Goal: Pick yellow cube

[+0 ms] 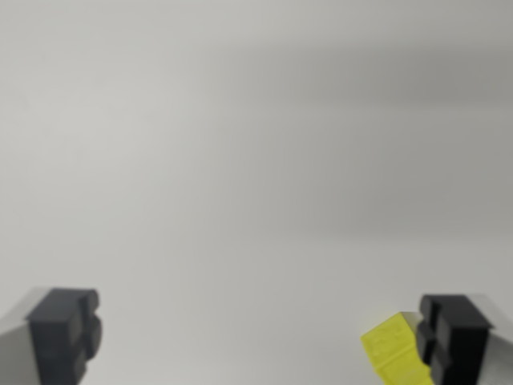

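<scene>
The gripper stands wide, its 2 dark pads at 7 and 5 o'clock in the wrist view, holding nothing between them; the cube, yellow, lies at 5 o'clock, just inside the pad on the wrist view's right, seemingly touching it; the other pad is well apart from it; a plain white surface fills the rest.

There was only one view, from a camera on the wrist, looking past the gripper at a plain pale surface that filled the picture. The two dark fingertips framed the bottom corners, wide apart. The surface was out of focus, so how near the camera sat could not be told.
</scene>
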`<state>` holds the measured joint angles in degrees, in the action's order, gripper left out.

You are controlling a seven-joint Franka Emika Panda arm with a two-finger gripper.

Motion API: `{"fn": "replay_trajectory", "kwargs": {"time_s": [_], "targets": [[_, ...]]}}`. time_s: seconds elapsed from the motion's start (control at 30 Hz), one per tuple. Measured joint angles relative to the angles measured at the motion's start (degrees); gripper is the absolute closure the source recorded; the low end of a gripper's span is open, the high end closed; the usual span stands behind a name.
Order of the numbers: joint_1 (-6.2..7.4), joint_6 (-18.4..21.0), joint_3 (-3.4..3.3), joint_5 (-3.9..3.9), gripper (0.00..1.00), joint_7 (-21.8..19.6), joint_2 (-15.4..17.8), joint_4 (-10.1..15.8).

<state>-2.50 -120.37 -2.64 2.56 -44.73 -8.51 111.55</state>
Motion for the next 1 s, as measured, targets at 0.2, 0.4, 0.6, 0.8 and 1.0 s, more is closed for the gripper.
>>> {"fn": "replay_trajectory", "kwargs": {"time_s": [0.2,0.4,0.6,0.8,1.0], "targets": [[-0.08,-0.1,0.00,0.00,0.00,0.4,0.1,0.2],[-0.73,-1.7,-0.03,0.00,0.00,2.6,0.9,2.6],[-1.48,-3.6,-0.02,0.00,0.00,4.8,1.7,5.3],[-2.25,-5.5,-0.03,-0.03,0.00,7.0,2.5,7.9],[-2.99,-7.2,-0.03,-0.06,0.00,9.2,3.1,10.2]]}}
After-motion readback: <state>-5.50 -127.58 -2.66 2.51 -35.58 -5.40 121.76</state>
